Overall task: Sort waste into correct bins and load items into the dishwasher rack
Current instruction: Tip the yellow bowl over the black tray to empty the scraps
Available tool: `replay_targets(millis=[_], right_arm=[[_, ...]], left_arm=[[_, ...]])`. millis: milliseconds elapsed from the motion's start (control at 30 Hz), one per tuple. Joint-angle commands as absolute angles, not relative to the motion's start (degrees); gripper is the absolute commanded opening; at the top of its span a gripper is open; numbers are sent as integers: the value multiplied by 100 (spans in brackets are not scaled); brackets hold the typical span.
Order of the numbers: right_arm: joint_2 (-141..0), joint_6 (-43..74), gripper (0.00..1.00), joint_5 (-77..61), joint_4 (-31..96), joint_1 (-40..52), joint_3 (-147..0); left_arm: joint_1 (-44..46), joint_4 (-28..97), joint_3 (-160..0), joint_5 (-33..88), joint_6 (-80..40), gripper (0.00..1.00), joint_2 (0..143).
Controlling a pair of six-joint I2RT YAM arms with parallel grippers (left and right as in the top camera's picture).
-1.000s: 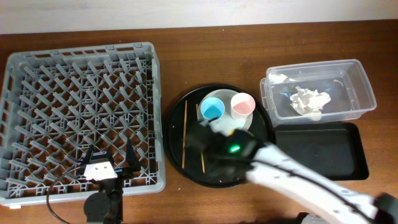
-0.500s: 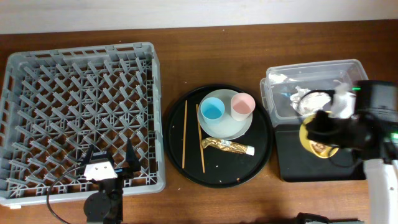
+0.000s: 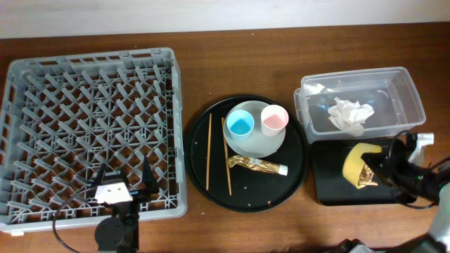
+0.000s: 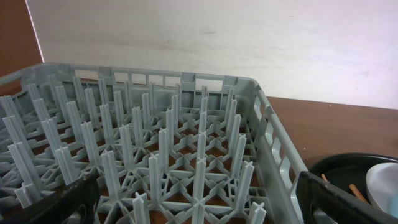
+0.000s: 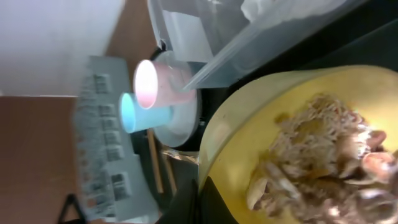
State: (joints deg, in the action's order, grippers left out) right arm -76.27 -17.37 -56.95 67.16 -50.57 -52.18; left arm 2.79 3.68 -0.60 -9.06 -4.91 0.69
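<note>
My right gripper [image 3: 380,171] is shut on the rim of the yellow bowl [image 3: 354,162] and holds it tilted on its side over the shallow black tray [image 3: 330,184]. Beige food scraps with rice [image 5: 323,155] lie inside the bowl [image 5: 261,118]. The clear tub [image 3: 415,105] holds crumpled white tissue [image 3: 349,112]. The plate [image 3: 264,144], blue cup [image 3: 240,124], pink cup [image 3: 274,118] and gold wrapper [image 3: 256,165] sit on the round black tray [image 3: 211,186]. My left gripper [image 4: 199,208] is open above the front edge of the grey rack [image 3: 84,119].
Two wooden chopsticks [image 3: 209,151] lie on the round tray's left side. The rack's upright pegs [image 4: 161,149] fill the left wrist view. The tub and black tray stand one behind the other at the right table edge.
My right arm carried the yellow bowl from the round tray to the right, then tipped it over the black rectangular tray. The left arm has not moved.
</note>
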Motion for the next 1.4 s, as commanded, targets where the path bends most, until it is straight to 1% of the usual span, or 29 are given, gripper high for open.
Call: replay_targets(millis=[0,133,300,433,567,667,833,900,933,1033,1100,1133,1200,1233,1267,1300,1367], right_arm=[[-7966,-2543,4,-6921,6547,-5391,-4740],[-8366,-2707,4,-7140,6219,-5804,-4383],[-8635,-2873,4,-7898,5684,-6298,-3929],[-8733,-2873,4,-8171,5334,-6464,-3671],[-8777,-2867,4,-8820,5050,-6462,-3599],[-8777,-2512,4,-8892,5052,-6462,-3601],[-8777,-2456,4,-8892,5142,-6464,-3601],[-8774,-1918,4,-8895,5492,-6462,-3601],[-8774,-1920,4,-8892,5671,-6462,-3601],[-8774,-1890,4,-8890,5203,-6462,-3605],[-8774,-1900,4,-8892,5454,-6462,-3605],[-8774,-1900,4,-8892,5352,-6462,-3621],[-8774,-1890,4,-8890,4692,-6462,-3669],[-8774,-1463,4,-8823,4427,-6453,-3671],[-8774,-972,4,-8842,4515,-6453,-3671],[-8766,-956,4,-8892,4637,-6451,-3677],[-8748,-950,4,-8895,4425,-6453,-3695]], left_arm=[[294,390,-54,-972,-399,99,36],[294,390,-54,-972,-399,99,36],[294,390,-54,-972,-399,99,36],[294,390,-54,-972,-399,99,36],[294,390,-54,-972,-399,99,36],[294,390,-54,-972,-399,99,36],[294,390,-51,-972,-399,99,36],[294,390,-51,-972,-399,99,36],[294,390,-51,-972,-399,99,36],[294,390,-51,-972,-399,99,36],[294,390,-51,-972,-399,99,36],[294,390,-54,-972,-399,99,36],[294,390,-54,-972,-399,99,36],[294,390,-51,-972,-399,99,36],[294,390,-54,-972,-399,99,36],[294,390,-51,-972,-399,99,36],[294,390,-54,-972,-399,99,36]])
